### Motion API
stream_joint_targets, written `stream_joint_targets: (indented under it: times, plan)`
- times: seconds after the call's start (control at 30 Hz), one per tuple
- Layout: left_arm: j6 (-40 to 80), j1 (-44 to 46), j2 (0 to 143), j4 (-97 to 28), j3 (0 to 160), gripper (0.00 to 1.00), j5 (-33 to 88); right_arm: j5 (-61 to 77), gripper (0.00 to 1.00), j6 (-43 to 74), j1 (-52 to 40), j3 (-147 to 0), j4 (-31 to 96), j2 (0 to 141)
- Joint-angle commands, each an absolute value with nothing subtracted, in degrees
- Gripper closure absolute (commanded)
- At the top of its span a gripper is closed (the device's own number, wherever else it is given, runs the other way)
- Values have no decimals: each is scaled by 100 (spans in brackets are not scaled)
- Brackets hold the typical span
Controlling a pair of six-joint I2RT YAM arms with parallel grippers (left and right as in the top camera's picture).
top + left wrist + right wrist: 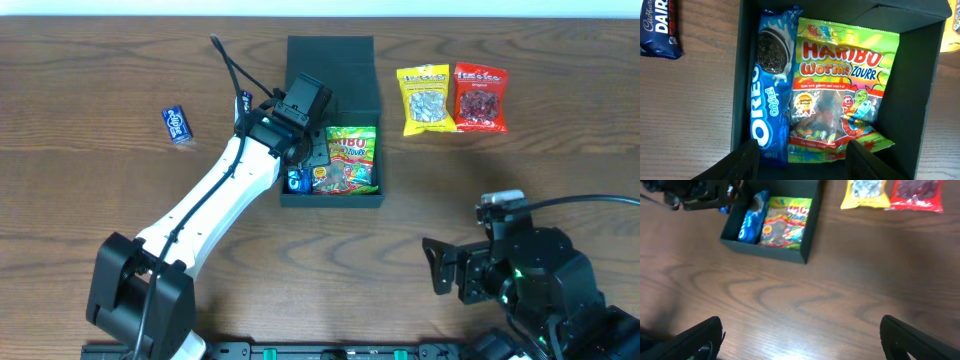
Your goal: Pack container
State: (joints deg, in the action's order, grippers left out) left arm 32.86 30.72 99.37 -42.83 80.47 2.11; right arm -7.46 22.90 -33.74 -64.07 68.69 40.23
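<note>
Two packets [350, 160] lie in the box [332, 199] at mid-table, seen from overhead. Left wrist: the left pincer [805, 155] gapes empty above it; the box is probably light, stiff card, best pinched by a wall. Right wrist: the right pincer [802, 337] is wide open and empty.

The matte dark teal-green cardboard box [330, 60] is plain. The Oreo biscuit packet [771, 85] is blue and white; the Haribo gummy bag [840, 85] is green, yellow and orange. One glossy snack packet [427, 100] is yellow, its neighbouring snack packet [480, 97] red. The wooden bench [500, 190] is brown-grained.
</note>
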Motion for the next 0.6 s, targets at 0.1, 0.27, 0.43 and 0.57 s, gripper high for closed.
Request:
stream_joint_targets:
  times: [0.1,0.27,0.43,0.57]
  plan:
    - [2974,3035,9898,-4121,8149,37,-130,-2368,1,2359,-3387,-6434,6637,4174]
    - [2976,2709,9898,-4088,8149,34,-185,-3035,1,2414,-3234,-6396,6084,4654]
    - [2823,1968,9865,-4091,8149,34,104,-3173,1,2412,-2860,-6396,5212,5660]
    - [2563,1332,9802,-4060,8152,34,351,-2998,1,2333,-2294,-6396,4344,6646]
